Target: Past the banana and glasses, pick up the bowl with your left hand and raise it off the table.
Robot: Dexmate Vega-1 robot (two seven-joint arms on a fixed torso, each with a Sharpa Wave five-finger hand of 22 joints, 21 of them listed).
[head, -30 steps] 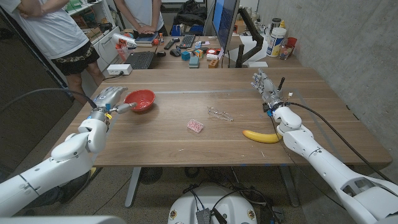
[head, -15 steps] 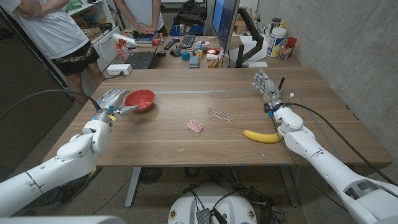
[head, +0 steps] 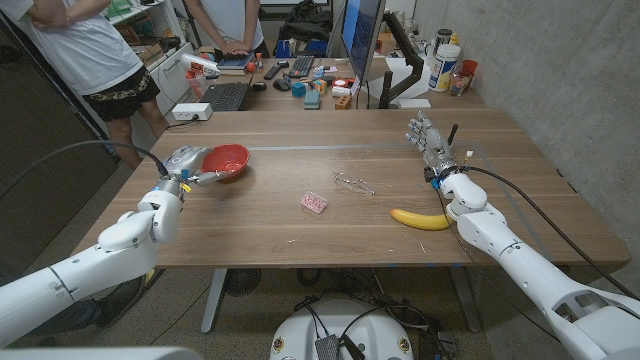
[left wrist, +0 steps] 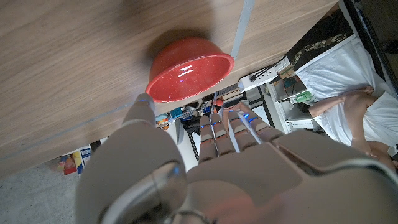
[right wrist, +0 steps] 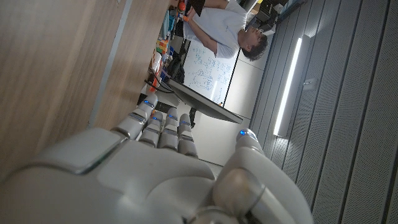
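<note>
**Left hand on the red bowl**

At the left of the head frame, the red bowl (head: 226, 160) sits near the table's (head: 300, 240) left edge, and the left hand (head: 185, 163) is against its near-left side. Its fingers reach to the bowl's rim and wall, but the hand is open, not gripping the bowl. The head view shows the bowl's base on the wood. In the left wrist view the bowl (left wrist: 189, 70) shows just beyond the fingertips (left wrist: 217, 127) of the left hand (left wrist: 205, 168), with the thumb on one side and the other fingers on the other.

In the middle of the head frame lie a small pink-and-white item (head: 314, 202) and, just right of it, a pair of glasses (head: 354, 183). Further right and lower, the banana (head: 420, 219) lies on the wood close to the right arm's wrist.

At the right of the frame, the right hand (head: 427, 140) stands above the banana in the picture, holding nothing, its fingers extended and slightly apart. The right wrist view shows the back of the same hand (right wrist: 155, 168) with fingers stretched out side by side over bare wood.

Across the top of the head frame, a keyboard (head: 302, 66), a monitor (head: 362, 40) and small items crowd the table's far side, with two people (head: 90, 50) standing at the upper left.
</note>
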